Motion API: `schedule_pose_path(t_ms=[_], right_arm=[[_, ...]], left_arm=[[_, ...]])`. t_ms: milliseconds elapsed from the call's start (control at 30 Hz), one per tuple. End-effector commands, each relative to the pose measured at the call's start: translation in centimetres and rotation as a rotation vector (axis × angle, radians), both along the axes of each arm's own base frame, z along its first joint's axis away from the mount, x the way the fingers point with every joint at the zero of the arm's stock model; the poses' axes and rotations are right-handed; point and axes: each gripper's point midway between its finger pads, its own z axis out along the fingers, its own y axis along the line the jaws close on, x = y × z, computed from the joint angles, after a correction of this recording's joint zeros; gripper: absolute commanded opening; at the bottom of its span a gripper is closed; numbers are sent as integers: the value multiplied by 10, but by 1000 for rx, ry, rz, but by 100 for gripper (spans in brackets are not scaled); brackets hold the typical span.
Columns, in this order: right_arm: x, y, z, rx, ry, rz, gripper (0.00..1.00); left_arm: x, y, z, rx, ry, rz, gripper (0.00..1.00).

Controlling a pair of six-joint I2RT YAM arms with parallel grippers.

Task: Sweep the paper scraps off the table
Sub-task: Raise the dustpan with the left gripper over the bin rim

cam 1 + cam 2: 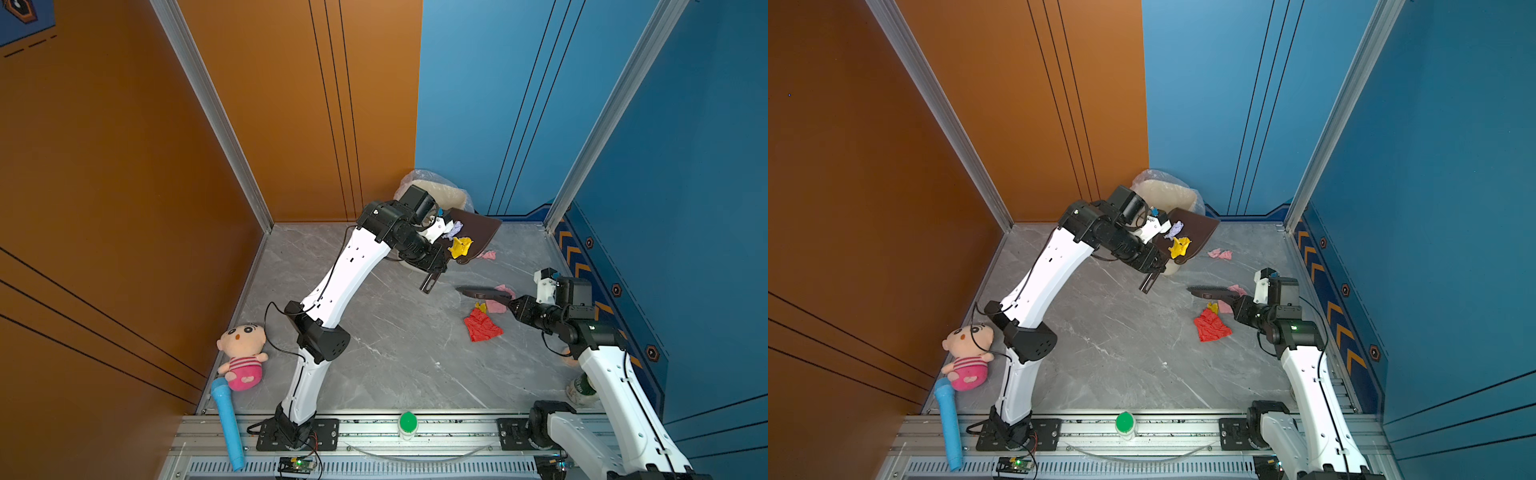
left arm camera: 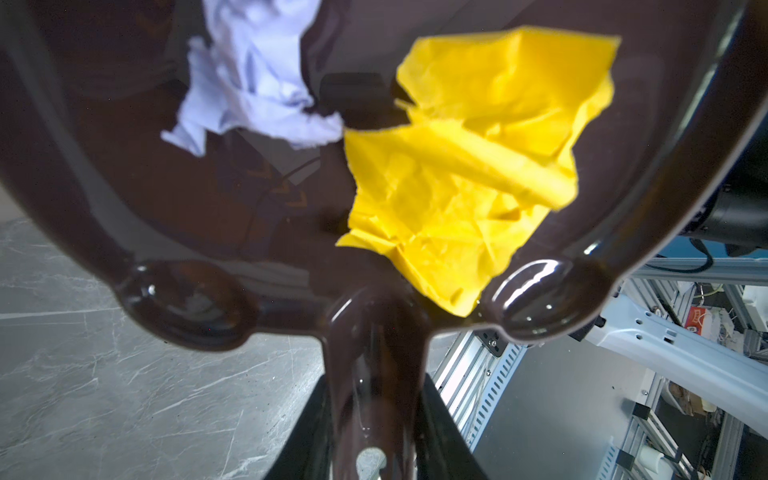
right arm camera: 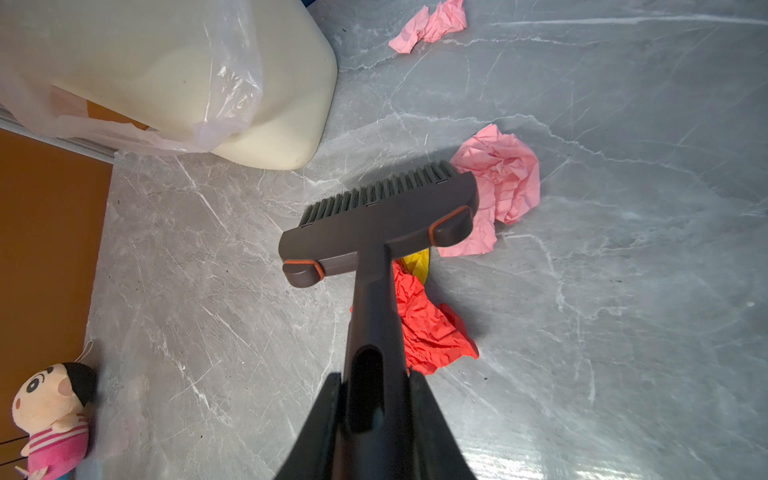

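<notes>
My left gripper [image 2: 376,415] is shut on the handle of a dark brown dustpan [image 1: 478,232], which it holds raised and tilted beside the bin. In the pan lie a yellow scrap [image 2: 465,158] and a lilac scrap [image 2: 257,83]. My right gripper [image 3: 376,390] is shut on the handle of a grey brush [image 3: 374,224], whose bristles are low over the table [image 1: 395,353]. Under and beside the brush lie a red scrap [image 3: 432,332], a small yellow one [image 3: 417,262] and a pink one [image 3: 503,183]. More pink scraps [image 3: 432,23] lie farther back.
A cream bin [image 1: 449,195] lined with a clear bag stands at the back wall. A plush doll [image 1: 241,353] and a blue tube [image 1: 227,424] lie at the front left. A green-capped bottle [image 1: 407,424] stands on the front rail, and another bottle [image 1: 579,388] stands by the right arm.
</notes>
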Motion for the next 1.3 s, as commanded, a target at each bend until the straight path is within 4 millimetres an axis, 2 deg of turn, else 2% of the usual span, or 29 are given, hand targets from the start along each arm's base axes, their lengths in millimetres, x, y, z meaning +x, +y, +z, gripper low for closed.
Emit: schedule_pose_path(t_ms=[0, 400, 667, 933, 1267], right_arm=[[5, 1, 8, 23, -46, -3, 0], [9, 1, 5, 31, -44, -8, 0], [11, 2, 1, 31, -35, -6, 0], [11, 1, -2, 32, -31, -7, 0], [12, 1, -2, 31, -31, -7, 0]], left_arm=[[2, 1, 8, -36, -3, -20, 0], [23, 4, 4, -51, -9, 12, 0], [30, 5, -2, -48, 5, 21, 0], [34, 8, 6, -69, -17, 28, 0], [44, -4, 23, -172, -43, 21, 0]])
